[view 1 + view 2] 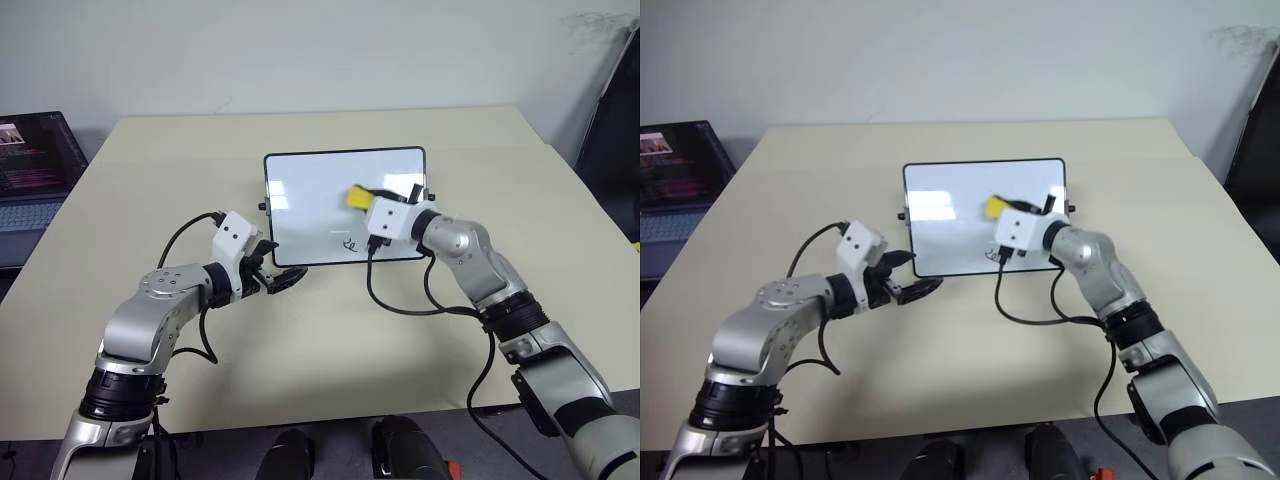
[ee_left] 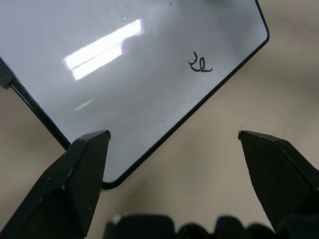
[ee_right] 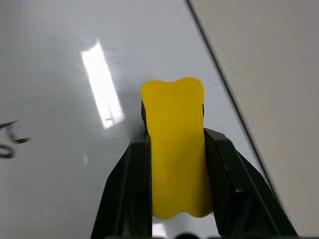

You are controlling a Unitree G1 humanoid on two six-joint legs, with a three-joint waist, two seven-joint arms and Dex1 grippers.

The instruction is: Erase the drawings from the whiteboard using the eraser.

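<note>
Big beige tabletop [image 1: 330,350] fills the scene, and a laptop [image 1: 35,170] sits off its edge at about nine o'clock, its screen text too small to read. Centre stage stands the whiteboard [image 1: 310,195], tilted up on the tabletop, long axis running from nine to three o'clock, black frame all round, a small knob on each short side. The right pincer [image 3: 174,144] is over the board's three o'clock half, its two black fingers clamped tight on the eraser [image 3: 174,154], whose yellow block runs lengthwise along the fingers and sticks out past their tips over the glossy white surface. The left pincer [image 2: 172,139] hangs at the board's seven o'clock corner with its fingers spread wide and nothing between them. Smallest of all: one black scribble of the drawings [image 1: 349,242] sits near the board's six o'clock edge, a looping squiggle that spells no readable word.
</note>
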